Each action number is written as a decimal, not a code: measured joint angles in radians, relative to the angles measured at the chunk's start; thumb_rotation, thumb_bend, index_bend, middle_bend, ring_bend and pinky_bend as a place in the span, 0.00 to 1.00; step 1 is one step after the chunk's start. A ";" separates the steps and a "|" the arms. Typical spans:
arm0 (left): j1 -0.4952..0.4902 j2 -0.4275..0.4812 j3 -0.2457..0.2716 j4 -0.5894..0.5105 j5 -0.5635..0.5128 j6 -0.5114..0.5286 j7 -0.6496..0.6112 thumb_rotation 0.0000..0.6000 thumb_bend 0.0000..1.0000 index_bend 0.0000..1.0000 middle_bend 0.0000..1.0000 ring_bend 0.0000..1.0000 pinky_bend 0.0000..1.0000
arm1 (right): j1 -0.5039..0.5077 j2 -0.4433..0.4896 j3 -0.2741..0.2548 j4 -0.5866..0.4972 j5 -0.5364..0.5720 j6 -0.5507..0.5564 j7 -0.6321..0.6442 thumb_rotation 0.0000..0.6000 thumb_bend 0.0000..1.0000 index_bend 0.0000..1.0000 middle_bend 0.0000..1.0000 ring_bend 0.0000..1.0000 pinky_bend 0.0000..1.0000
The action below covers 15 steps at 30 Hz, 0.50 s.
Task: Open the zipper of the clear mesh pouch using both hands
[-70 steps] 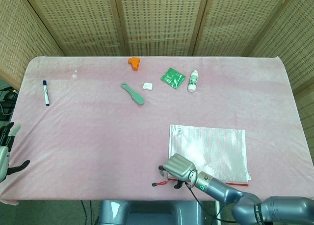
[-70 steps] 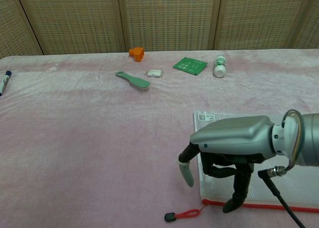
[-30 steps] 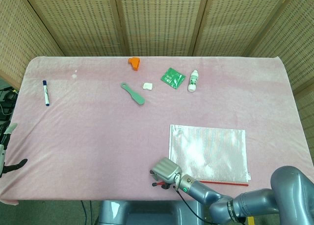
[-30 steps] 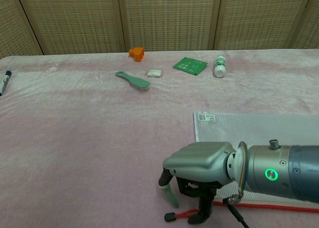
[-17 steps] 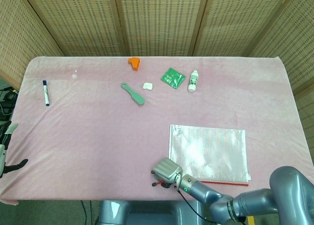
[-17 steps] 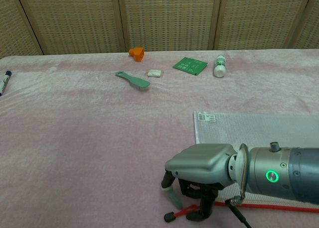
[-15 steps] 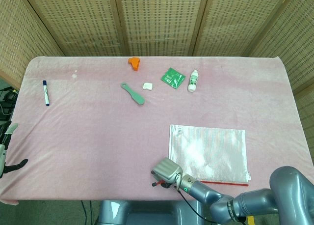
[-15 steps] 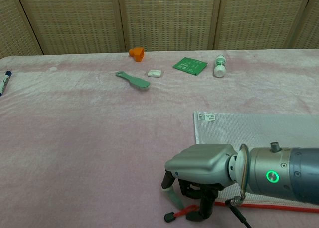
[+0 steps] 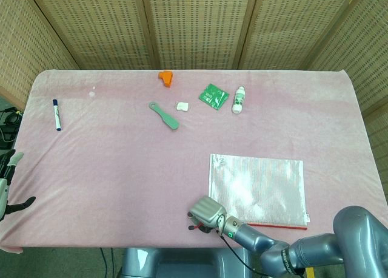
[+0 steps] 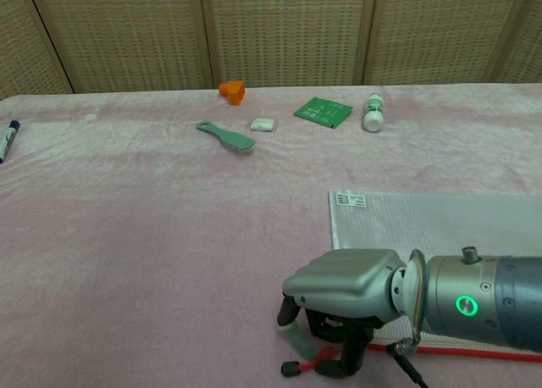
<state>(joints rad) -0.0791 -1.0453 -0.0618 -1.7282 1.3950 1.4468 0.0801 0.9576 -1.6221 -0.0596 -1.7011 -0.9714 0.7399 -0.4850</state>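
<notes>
The clear mesh pouch [image 9: 257,184] lies flat at the front right of the pink table, with its red zipper [image 10: 474,352] along the near edge. A red pull cord with a black tip [image 10: 292,369] sticks out to the left of the pouch's near left corner. My right hand [image 10: 347,295] hovers low over that corner [image 9: 209,211]; its thumb and a finger close onto the cord and pinch it. My left hand [image 9: 6,190] hangs off the table's left edge, fingers spread, holding nothing.
Along the back stand an orange piece [image 9: 165,77], a green paddle-shaped tool [image 9: 164,115], a white block [image 9: 182,106], a green packet [image 9: 213,96] and a white bottle [image 9: 239,99]. A blue marker [image 9: 56,114] lies at the far left.
My right hand slid left from the pouch's corner to the pull cord and sank lower. Its thumb closed in on the cord. The left hand barely moved.
</notes>
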 measured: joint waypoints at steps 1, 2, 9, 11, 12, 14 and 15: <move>0.000 0.000 0.000 0.000 0.000 0.000 -0.001 1.00 0.00 0.00 0.00 0.00 0.00 | -0.001 -0.001 0.000 0.000 -0.004 0.001 0.003 1.00 0.62 0.71 0.98 0.94 1.00; 0.000 0.000 0.000 0.000 0.000 0.000 -0.002 1.00 0.00 0.00 0.00 0.00 0.00 | -0.003 -0.002 0.001 0.001 -0.008 0.002 0.006 1.00 0.62 0.72 0.98 0.94 1.00; -0.001 0.001 0.001 0.001 -0.001 -0.002 -0.003 1.00 0.00 0.00 0.00 0.00 0.00 | -0.016 0.003 0.014 -0.008 -0.036 0.017 0.037 1.00 0.76 0.75 0.98 0.94 1.00; -0.001 0.001 0.000 0.001 -0.002 -0.003 -0.004 1.00 0.00 0.00 0.00 0.00 0.00 | -0.021 0.011 0.023 -0.019 -0.041 0.025 0.049 1.00 0.77 0.76 0.98 0.94 1.00; -0.001 0.001 0.000 0.001 -0.003 -0.003 -0.004 1.00 0.00 0.00 0.00 0.00 0.00 | -0.024 0.018 0.030 -0.028 -0.044 0.031 0.058 1.00 0.77 0.76 0.98 0.94 1.00; -0.002 0.001 0.000 0.000 -0.004 -0.004 -0.005 1.00 0.00 0.00 0.00 0.00 0.00 | -0.028 0.031 0.040 -0.041 -0.047 0.037 0.072 1.00 0.77 0.77 0.98 0.94 1.00; -0.002 0.002 0.000 0.000 -0.004 -0.005 -0.006 1.00 0.00 0.00 0.00 0.00 0.00 | -0.030 0.041 0.048 -0.053 -0.048 0.040 0.083 1.00 0.77 0.78 0.98 0.94 1.00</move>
<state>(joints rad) -0.0811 -1.0437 -0.0615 -1.7281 1.3906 1.4419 0.0745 0.9277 -1.5807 -0.0119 -1.7541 -1.0195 0.7798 -0.4018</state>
